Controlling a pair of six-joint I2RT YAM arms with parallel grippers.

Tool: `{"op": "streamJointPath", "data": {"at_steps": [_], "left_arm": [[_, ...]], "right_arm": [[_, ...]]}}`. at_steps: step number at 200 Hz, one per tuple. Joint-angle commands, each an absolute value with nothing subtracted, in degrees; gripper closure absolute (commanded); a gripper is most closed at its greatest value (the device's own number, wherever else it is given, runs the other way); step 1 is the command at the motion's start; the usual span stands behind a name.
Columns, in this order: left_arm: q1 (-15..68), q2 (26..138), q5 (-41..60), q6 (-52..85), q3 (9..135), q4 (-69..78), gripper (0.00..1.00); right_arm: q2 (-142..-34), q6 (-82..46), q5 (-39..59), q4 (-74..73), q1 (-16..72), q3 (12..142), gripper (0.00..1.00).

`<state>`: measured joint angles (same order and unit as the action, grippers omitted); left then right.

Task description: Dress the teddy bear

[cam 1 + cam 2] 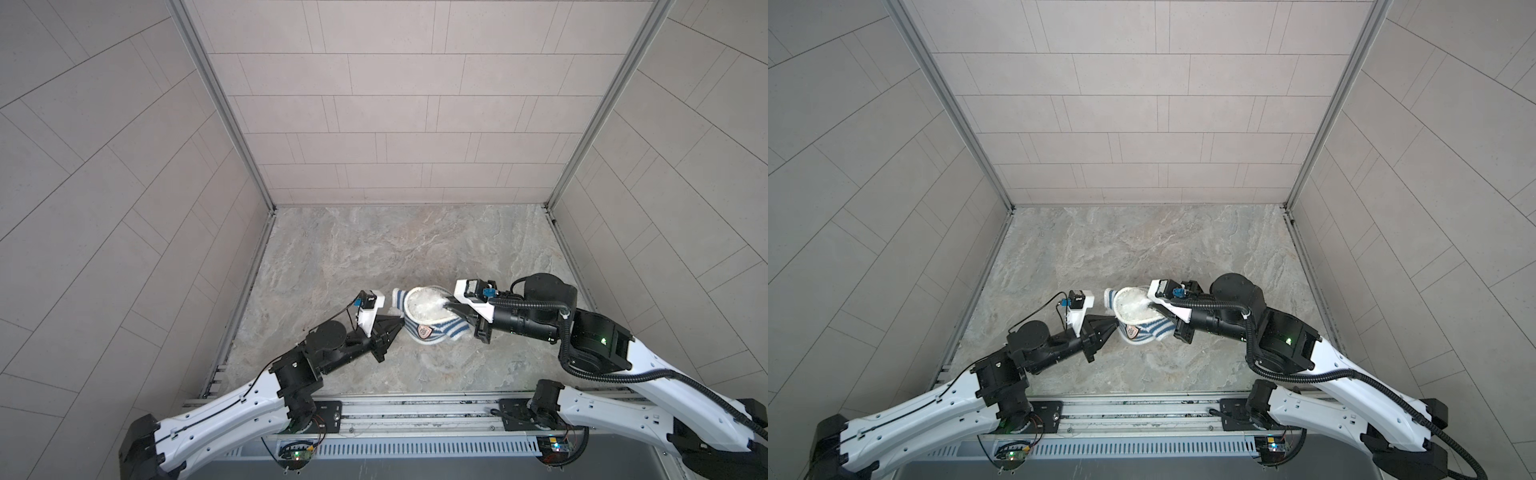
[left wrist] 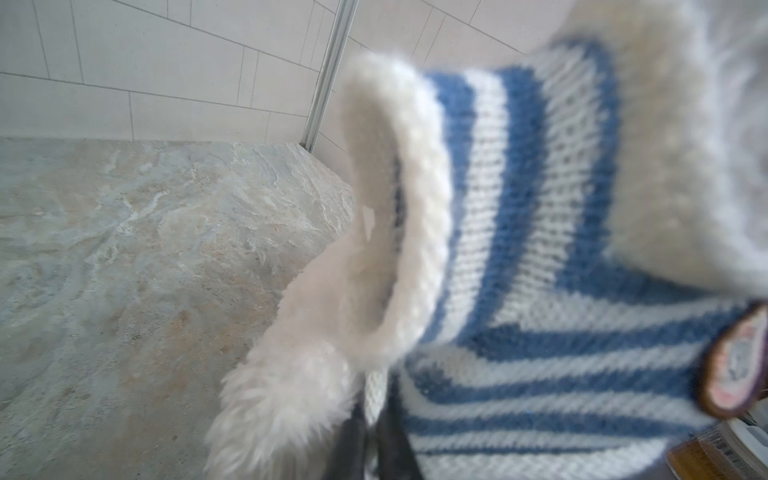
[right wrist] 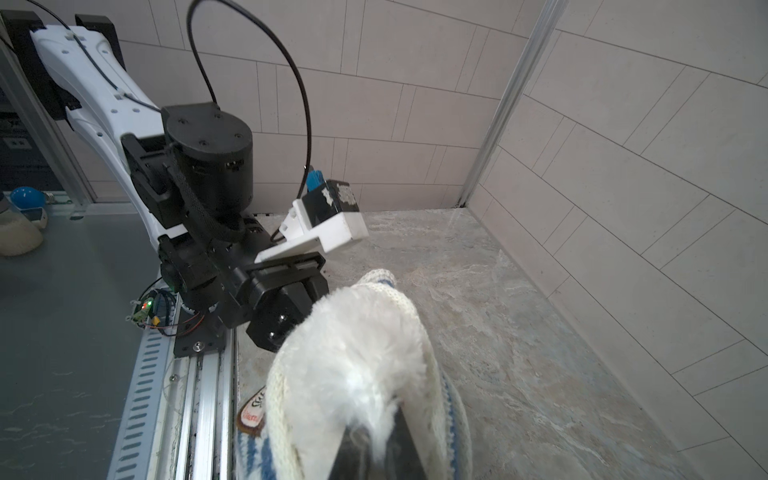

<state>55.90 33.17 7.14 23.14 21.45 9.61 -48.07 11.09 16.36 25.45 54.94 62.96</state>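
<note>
- The teddy bear point(image 1: 424, 305) sits on the table point(image 1: 374, 249) near its 6 o'clock edge, approx. mid-width.
- It is wrapped in a blue-and-white striped shirt point(image 1: 449, 328). In both top views only an oval of white fur shows thru the shirt's wide, cream-edged opening.
- A badge point(image 1: 424, 331) on the shirt lies at the 6 o'clock side of that fur oval.
- The right hand point(image 1: 446, 306) points in from 3 o'clock, w/ its tips on the oval's 3 o'clock rim.
- In the right wrist view its fingers point(image 3: 405, 440) are clamped tight on a tuft of the bear's fur, so this hand holds the bear. The shirt's knit edge is just beside them.
- The left hand point(image 1: 401, 324) points in from approx. 8 o'clock, so the bear lies at its 2 o'clock. Its tips touch the shirt's side just below a striped sleeve point(image 1: 400, 301).
- The left wrist view is blurred. The left fingers point(image 2: 353, 440) stand only narrowly apart, w/ a strip of knit btwn them. Can't tell if they pinch it or just flank it.
- In the same view, fluffy white fur lies just beside the sleeve's cream cuff point(image 2: 419, 216).
- The bear sits btwn the two hands, the left at its 8 o'clock side and the right at its 3 o'clock side.
</note>
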Motion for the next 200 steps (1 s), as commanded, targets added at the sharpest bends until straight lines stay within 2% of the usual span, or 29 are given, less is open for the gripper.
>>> {"op": "streamJointPath", "data": {"at_steps": [1, 17, 37, 73, 115, 154, 200], "left_arm": [[56.03, 27.83, 5.33, 18.74, 24.74, -5.17, 0.6], [56.92, 24.83, 5.2, 19.85, 25.13, -8.18, 0.37], [57.0, 22.59, 3.76, 19.98, 27.19, -14.54, 0.33], [56.95, 20.47, 6.1, 16.25, 38.07, -24.57, 0.36], [56.97, 37.33, 20.53, 6.53, 55.95, -29.88, 0.4], [57.03, 48.65, 23.14, -1.39, 66.34, -34.51, 0.41], [57.0, 54.45, 24.74, -3.87, 68.82, -34.55, 0.43]], "right_arm": [[-49.06, 16.6, 16.64, 31.52, 55.28, 67.37, 1.0], [-49.53, 18.4, 15.77, 34.3, 55.13, 67.53, 1.0], [-50.58, 21.59, 14.71, 35.13, 53.91, 67.85, 1.0], [-55.09, 27.92, 16.25, 36.58, 51.27, 70.98, 1.0], [-59.17, 32.72, 23.13, 40.69, 50.45, 74.93, 1.0], [-58.47, 34.34, 26.13, 43.93, 50.52, 75.79, 1.0], [-56.69, 34.36, 27.91, 41.77, 50.45, 73.76, 1.0]]}}
